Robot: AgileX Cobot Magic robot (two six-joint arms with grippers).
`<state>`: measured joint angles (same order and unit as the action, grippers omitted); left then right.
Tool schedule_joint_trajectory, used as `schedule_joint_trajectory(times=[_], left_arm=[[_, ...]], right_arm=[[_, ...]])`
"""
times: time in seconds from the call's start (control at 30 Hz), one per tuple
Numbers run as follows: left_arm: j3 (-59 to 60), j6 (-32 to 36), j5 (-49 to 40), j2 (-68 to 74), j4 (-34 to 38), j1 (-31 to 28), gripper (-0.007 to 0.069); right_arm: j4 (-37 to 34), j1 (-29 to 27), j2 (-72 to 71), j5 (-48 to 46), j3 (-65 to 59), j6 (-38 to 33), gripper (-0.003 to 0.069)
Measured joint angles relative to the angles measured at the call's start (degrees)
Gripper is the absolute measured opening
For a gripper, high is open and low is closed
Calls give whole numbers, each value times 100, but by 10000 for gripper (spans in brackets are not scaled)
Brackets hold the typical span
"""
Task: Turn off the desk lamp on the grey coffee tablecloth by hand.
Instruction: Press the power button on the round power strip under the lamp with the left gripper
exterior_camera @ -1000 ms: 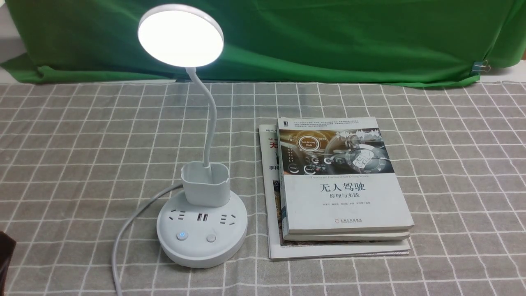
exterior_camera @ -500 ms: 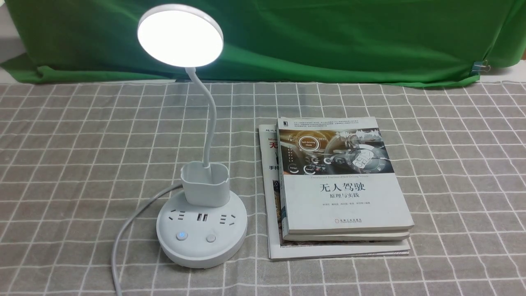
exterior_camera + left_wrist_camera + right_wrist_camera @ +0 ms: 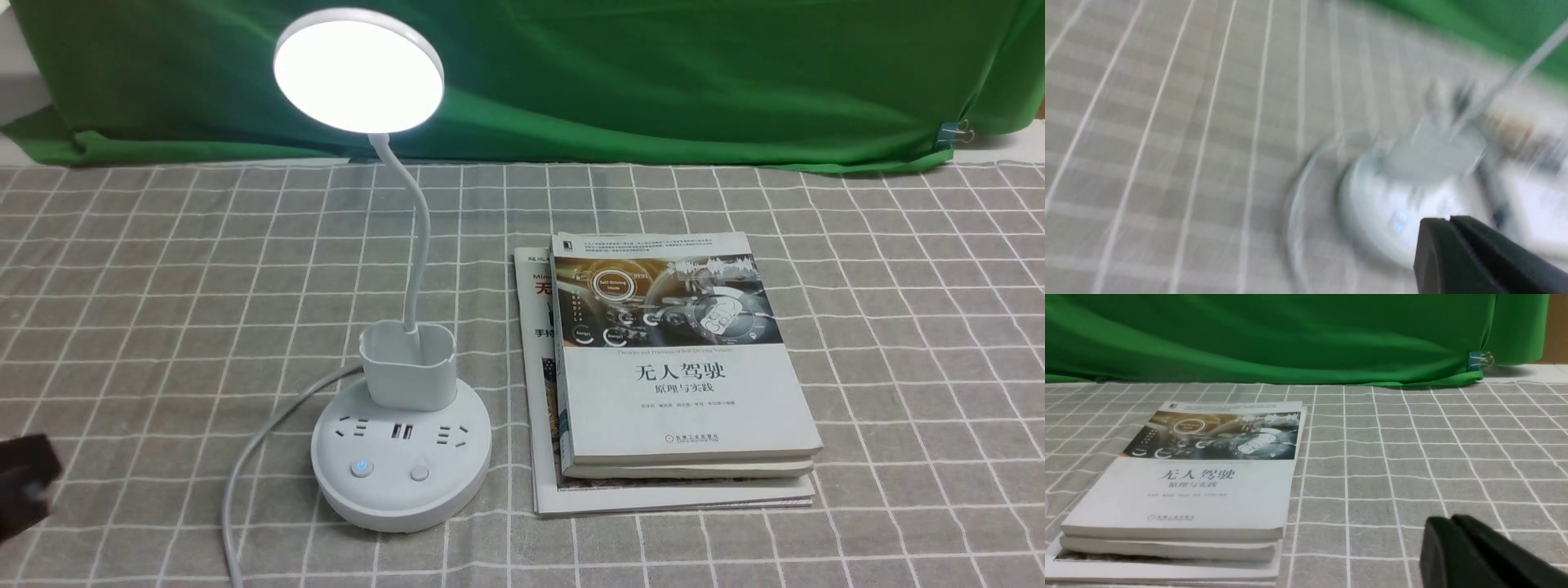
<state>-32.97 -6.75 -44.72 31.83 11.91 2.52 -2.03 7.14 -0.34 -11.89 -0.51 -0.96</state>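
Grey coffee tablecloth covers the desk and carries the lit desk lamp, books just to its right; the left claw, prongs together and well left of the lamp, should approach slowly, the right claw, likewise together, having no part, and press one base button straight down.

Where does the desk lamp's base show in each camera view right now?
Front view: the desk lamp base is left of centre and low in the picture, beside the books.
Left wrist view: blurred, in the lower right part of the picture.
Right wrist view: not clearly in it.
Shared landmark: the green cloth at the back, seen in all three views.
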Motion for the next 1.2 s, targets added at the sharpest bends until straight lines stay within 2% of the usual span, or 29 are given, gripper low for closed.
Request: schedule_joint_trajectory(times=[0.17, 0.37, 0.43, 0.5, 0.7, 0.8, 1.2], left_arm=[[-668, 847, -881, 1541, 53, 0, 1], [-1017, 1039, -854, 3035, 95, 334, 1], [-1106, 1002, -774, 3412, 87, 617, -3], [-1278, 676, -779, 3941, 23, 1207, -8], [-1795, -41, -659, 4755, -372, 2448, -8], [-2220, -213, -653, 5185, -389, 2828, -9], [-3267, -178, -612, 6593, -496, 2896, -10]], right_arm=[[0, 0, 0, 0, 0, 0, 35], [0, 0, 0, 0, 0, 0, 35], [0, 0, 0, 0, 0, 0, 35], [0, 0, 0, 0, 0, 0, 35], [0, 0, 0, 0, 0, 0, 35], [0, 0, 0, 0, 0, 0, 35], [0, 0, 0, 0, 0, 0, 35]])
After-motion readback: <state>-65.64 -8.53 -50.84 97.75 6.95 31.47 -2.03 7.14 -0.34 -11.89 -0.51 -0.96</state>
